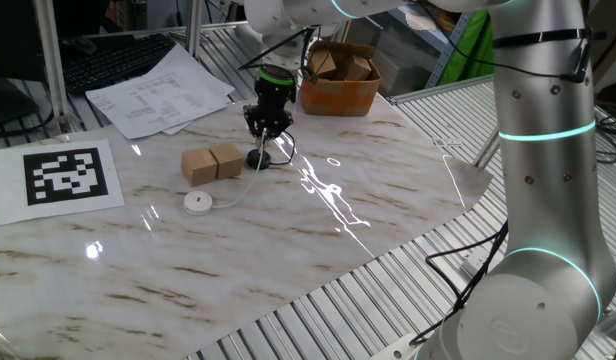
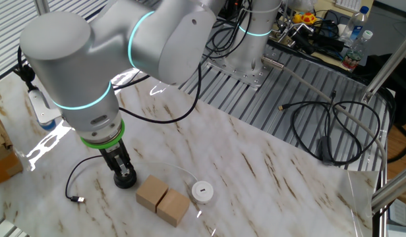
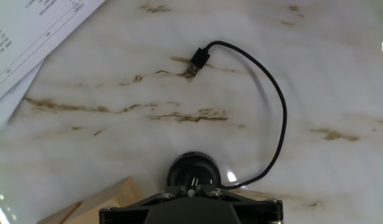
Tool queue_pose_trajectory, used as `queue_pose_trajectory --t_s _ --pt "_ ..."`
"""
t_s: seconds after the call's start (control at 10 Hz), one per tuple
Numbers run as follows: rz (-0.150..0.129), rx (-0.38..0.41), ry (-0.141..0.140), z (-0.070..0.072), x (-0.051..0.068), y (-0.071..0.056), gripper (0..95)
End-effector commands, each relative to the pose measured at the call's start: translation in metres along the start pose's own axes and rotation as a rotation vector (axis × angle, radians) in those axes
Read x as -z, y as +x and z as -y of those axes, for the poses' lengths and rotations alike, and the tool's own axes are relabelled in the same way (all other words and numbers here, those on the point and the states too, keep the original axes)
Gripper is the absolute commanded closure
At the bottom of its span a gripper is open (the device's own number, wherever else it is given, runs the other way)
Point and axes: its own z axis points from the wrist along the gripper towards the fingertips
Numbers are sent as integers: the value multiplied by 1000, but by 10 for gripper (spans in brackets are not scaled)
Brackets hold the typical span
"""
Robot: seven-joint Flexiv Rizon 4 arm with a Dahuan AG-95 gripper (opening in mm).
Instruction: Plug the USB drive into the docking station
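The docking station (image 1: 258, 158) is a small round black puck on the marble table, with a thin black cable (image 3: 281, 118) that ends in a loose plug (image 3: 198, 61). My gripper (image 1: 267, 138) stands upright directly over the puck, its fingertips down at the top of it. It also shows in the other fixed view (image 2: 123, 170), over the docking station (image 2: 126, 182). In the hand view the jaws (image 3: 191, 190) are close together on a small pale piece, the USB drive (image 3: 193, 185), at the middle of the docking station (image 3: 193, 169). Most of the drive is hidden by the fingers.
Two wooden blocks (image 1: 213, 163) lie side by side just left of the puck, and show in the hand view (image 3: 110, 198). A white round disc (image 1: 197, 201) lies in front of them. Papers (image 1: 158, 90), a cardboard box (image 1: 338, 85) and a marker sheet (image 1: 68, 175) lie around.
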Motion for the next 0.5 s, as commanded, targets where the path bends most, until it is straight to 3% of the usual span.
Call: queue_pose_trajectory --t_s 0.1,0.5 --pt "2 1 0 0 -1 0 950" --pt "0 -2 -2 -1 -2 -2 950"
